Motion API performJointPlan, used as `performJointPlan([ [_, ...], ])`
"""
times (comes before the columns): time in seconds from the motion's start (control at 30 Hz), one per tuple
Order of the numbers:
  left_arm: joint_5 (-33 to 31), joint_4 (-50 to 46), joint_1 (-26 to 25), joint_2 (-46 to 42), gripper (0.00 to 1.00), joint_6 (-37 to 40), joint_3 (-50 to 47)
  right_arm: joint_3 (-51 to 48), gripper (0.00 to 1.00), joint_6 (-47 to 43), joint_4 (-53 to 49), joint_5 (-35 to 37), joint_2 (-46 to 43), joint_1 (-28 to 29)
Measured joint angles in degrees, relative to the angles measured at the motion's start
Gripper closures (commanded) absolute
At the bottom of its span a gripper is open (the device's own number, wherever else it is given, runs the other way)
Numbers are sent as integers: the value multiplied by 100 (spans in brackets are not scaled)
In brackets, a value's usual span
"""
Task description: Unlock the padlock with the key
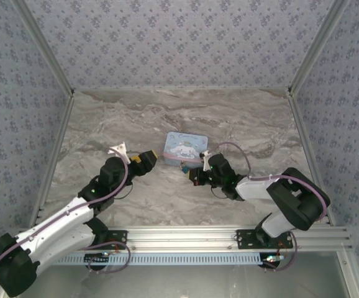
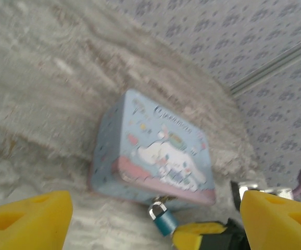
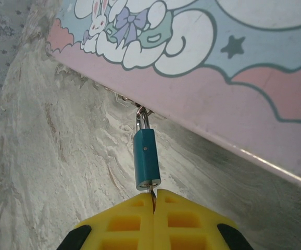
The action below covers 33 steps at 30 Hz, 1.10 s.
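- While the key (image 3: 151, 193) sits in the keyhole, the right gripper (image 3: 154, 202) has its fingers pressed together on it, at the cartoon tin's (image 3: 234, 99) near edge.
- Padlock (image 3: 146, 159): blue body; shackle hooked through the tin's hasp, lying off that near edge.
- Left gripper (image 1: 147, 159): fingers spread apart, empty, just left of the tin.
- Handling: twist squarely about the key's axis with no side pull. The padlock probably swivels, so bracing its body would help.

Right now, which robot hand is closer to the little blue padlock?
The right one. The right hand is shut at the bottom of the padlock, pinching the key in it. The left hand is open, off to the padlock's left, not touching it.
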Motion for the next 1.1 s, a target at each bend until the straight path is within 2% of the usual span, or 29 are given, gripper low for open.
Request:
performJointPlan([
  [0.2, 463, -85, 33, 35, 24, -960, -549, 24, 100, 612, -20, 68, 0, 68],
  [0.33, 627, 186, 33, 109, 31, -1676, -870, 79, 100, 1003, -15, 81, 15, 74],
  [0.43, 811, 354, 26, 363, 33, -2006, -874, 127, 100, 1226, -4, 79, 87, 96],
  [0.73, 1292, 1720, -199, 2024, 38, -2872, -855, 295, 100, 1753, 153, 59, 378, 140],
  [0.9, 1375, 2557, -282, 2791, 48, -3237, -730, 317, 100, 1915, 157, 61, 391, 162],
  [1.1, 1375, 3602, -317, 3519, 54, -3622, -573, 350, 100, 2037, 155, 61, 391, 164],
])
